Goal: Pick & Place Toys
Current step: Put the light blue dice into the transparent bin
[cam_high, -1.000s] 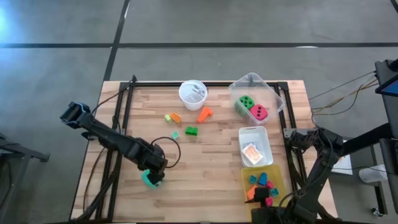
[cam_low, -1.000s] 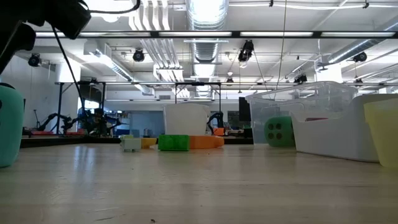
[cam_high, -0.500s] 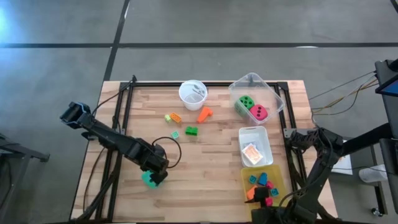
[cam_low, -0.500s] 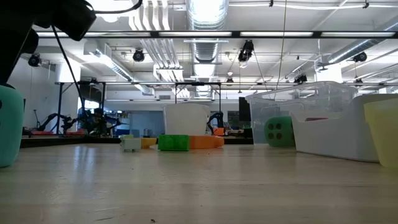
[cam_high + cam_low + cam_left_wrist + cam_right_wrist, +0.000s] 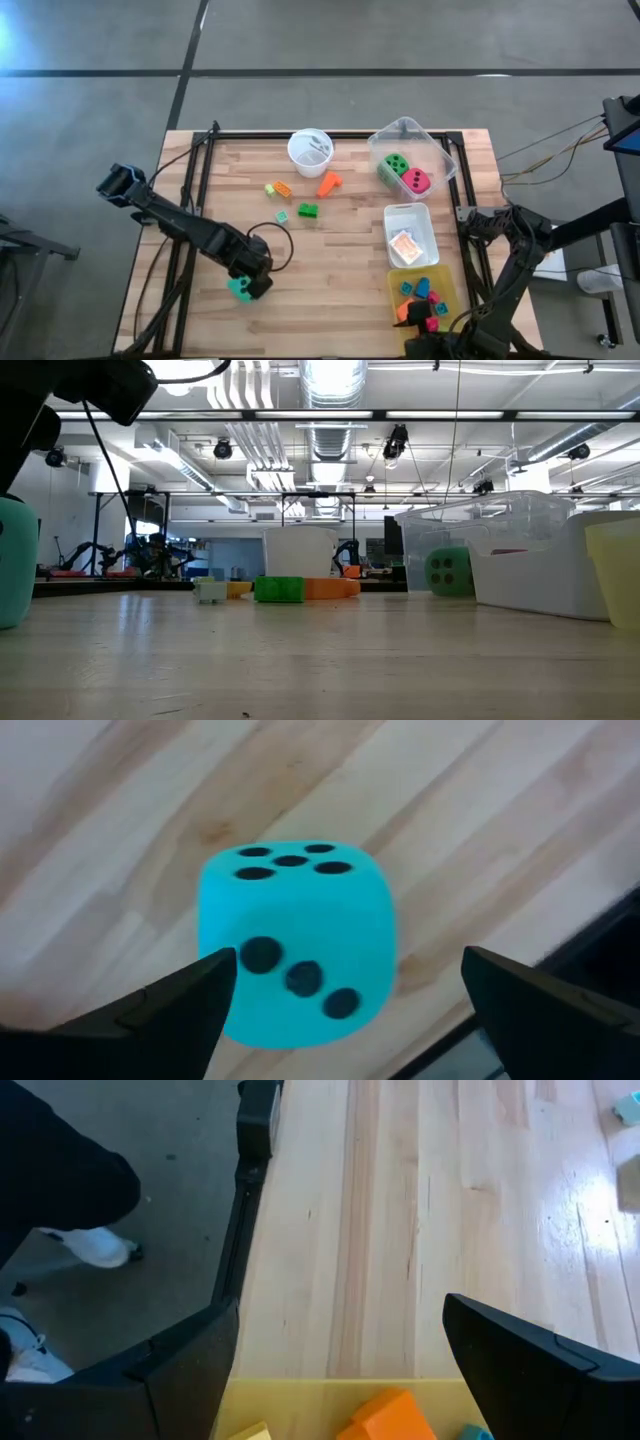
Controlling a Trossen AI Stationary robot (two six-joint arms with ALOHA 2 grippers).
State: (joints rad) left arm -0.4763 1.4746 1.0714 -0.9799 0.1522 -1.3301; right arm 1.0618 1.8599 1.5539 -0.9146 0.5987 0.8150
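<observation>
Two jaws spread, left gripper [image 5: 340, 995] over teal die [image 5: 297, 942]

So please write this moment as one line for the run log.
left fingers: open, above teal die on table | right arm: waiting over yellow bin | die: not gripped

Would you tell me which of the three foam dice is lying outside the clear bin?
The teal die, alone on the bare table by the left gripper; the green die and red-pink die sit in the clear bin.
</observation>
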